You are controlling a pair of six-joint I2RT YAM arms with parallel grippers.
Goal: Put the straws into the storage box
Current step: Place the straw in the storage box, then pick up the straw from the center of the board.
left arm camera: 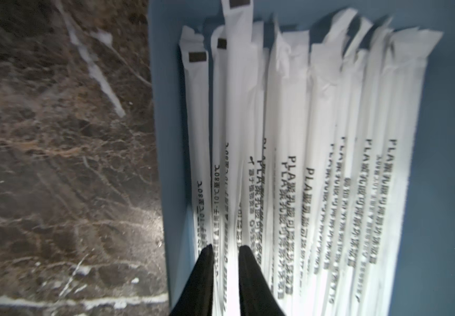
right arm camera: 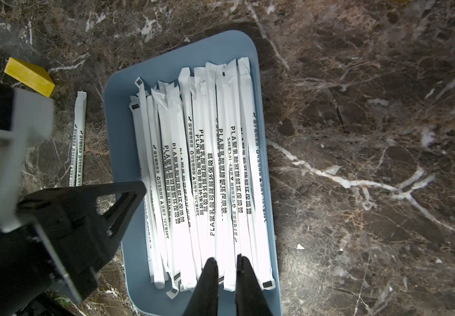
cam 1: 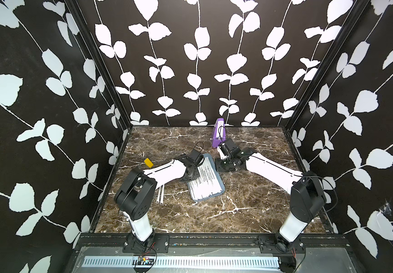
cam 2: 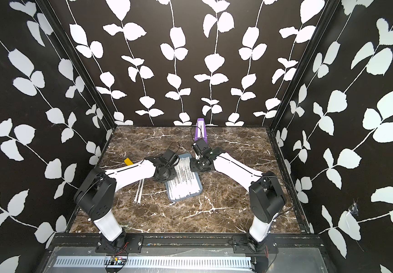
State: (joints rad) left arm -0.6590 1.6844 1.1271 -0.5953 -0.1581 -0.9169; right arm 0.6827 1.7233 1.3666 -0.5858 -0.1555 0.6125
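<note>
1. Dark marble with white veins covered the desk (cam 1: 250, 208), and black walls printed with white leaves closed it in on three sides.
2. Just below the middle of the frame in both top views, between the two arms, lay the pale blue storage box (cam 1: 222, 189) (cam 2: 201, 189). It was filled with straws (right arm camera: 207, 164) lying side by side along its length.
3. Two loose straws (cam 1: 161, 195) lay on the desk just left of the box, partly under the left arm.
4. The left gripper (left arm camera: 225, 247) was low over the box. Its jaws stood a little apart, with one straw lying in the gap.
5. The right gripper (right arm camera: 225, 257) hung above the box's upper end, its jaws narrowly parted and empty.
6. A yellow block (cam 1: 148, 162) sat left of the box, and a purple case (cam 1: 219, 133) stood near the back wall.
</note>
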